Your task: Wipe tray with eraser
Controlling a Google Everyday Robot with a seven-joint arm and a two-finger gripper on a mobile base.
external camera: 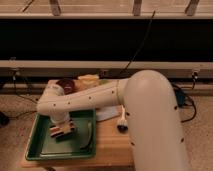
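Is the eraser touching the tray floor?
Cannot tell. In the camera view the eraser sits under the tool, over the tray, but no contact line or gap shows plainly.

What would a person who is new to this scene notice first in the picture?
First, the big white robot arm, which fills the right side and reaches left across the wooden table. Next, the dark green tray at the table's left front, where the pincer holds a striped eraser. Behind the arm sits a dark bowl, and in front of it a white-handled brush stands to the right of the tray.
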